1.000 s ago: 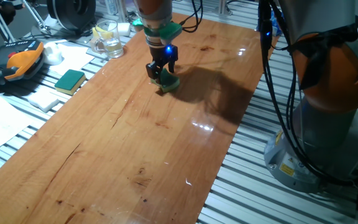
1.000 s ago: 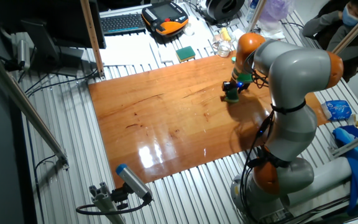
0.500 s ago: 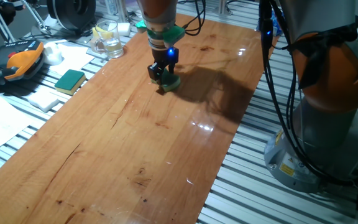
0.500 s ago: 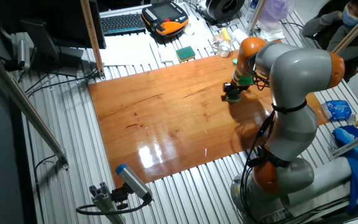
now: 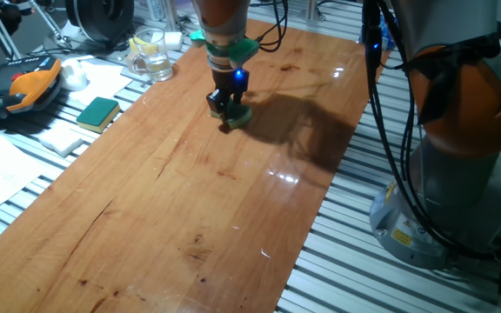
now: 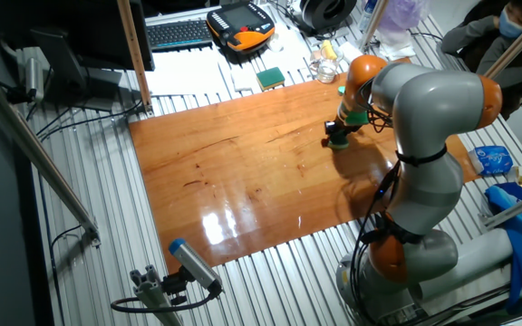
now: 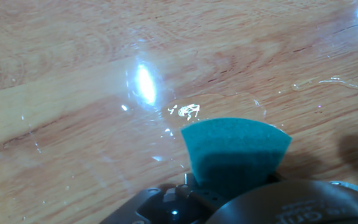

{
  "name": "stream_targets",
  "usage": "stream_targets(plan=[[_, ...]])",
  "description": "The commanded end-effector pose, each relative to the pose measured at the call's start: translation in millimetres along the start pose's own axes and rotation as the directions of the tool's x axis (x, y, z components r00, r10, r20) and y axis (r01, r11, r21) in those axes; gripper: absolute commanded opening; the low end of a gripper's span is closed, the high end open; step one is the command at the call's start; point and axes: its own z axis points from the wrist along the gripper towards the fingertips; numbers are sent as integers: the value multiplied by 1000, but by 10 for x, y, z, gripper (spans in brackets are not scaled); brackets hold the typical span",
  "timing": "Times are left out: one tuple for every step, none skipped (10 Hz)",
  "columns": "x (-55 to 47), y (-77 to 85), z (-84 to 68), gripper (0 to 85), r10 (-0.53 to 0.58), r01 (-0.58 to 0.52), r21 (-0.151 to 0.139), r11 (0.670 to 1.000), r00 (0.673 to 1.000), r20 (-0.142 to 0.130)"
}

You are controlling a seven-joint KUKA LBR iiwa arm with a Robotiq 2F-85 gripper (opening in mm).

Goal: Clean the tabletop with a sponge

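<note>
Fingers [image 5: 220, 103] of your two-finger gripper [image 5: 228, 108] are pinching the small teal-green sponge with curved sides [image 5: 237, 114], and they are pointing straight down at the long glossy reddish-brown wooden tabletop [image 5: 181, 191]. You are seeing the sponge pressed against the board near its far end, roughly midway across the board's width in the one fixed view. In the other fixed view, the gripper [image 6: 338, 134] is holding the sponge [image 6: 338, 140] on the tabletop [image 6: 243, 181] to the right of the board's centre. In the hand view, the sponge [image 7: 235, 152] is filling the lower centre of the picture, its front edge curved and its sides running back toward the dark gripper housing. Thin wet streaks and a bright light reflection are lying on the tabletop [image 7: 73, 93] just ahead of the sponge.

Off the board, on the ribbed silver metal frame [image 5: 355, 261], you are seeing a flat rectangular green sponge [image 5: 98, 111] resting beside a white pad, well apart from the gripper. A clear glass cup [image 5: 150, 54] is standing near the board's far corner. An orange and grey hand controller [image 5: 29, 85] is lying beside the flat sponge.
</note>
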Motion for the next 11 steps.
stream_targets(plan=[[-2,2,0,510,1,-1,0,1000,1000,0],[-7,7,8,510,1,-1,0,1000,1000,0],[-14,14,20,510,3,-4,1,1000,1000,5],[-26,16,40,510,3,-3,3,1000,1000,10],[-36,15,53,510,3,-3,4,1000,1000,14],[-43,12,51,510,3,-3,5,1000,1000,15],[-58,5,29,510,0,0,5,1000,1000,14],[-75,-2,7,510,0,0,4,1000,1000,11],[-94,-13,-16,510,-3,3,4,1000,1000,7],[-118,-23,-41,510,-4,4,2,1000,1000,2],[-147,-32,-56,510,-6,6,1,1000,1000,-4]])
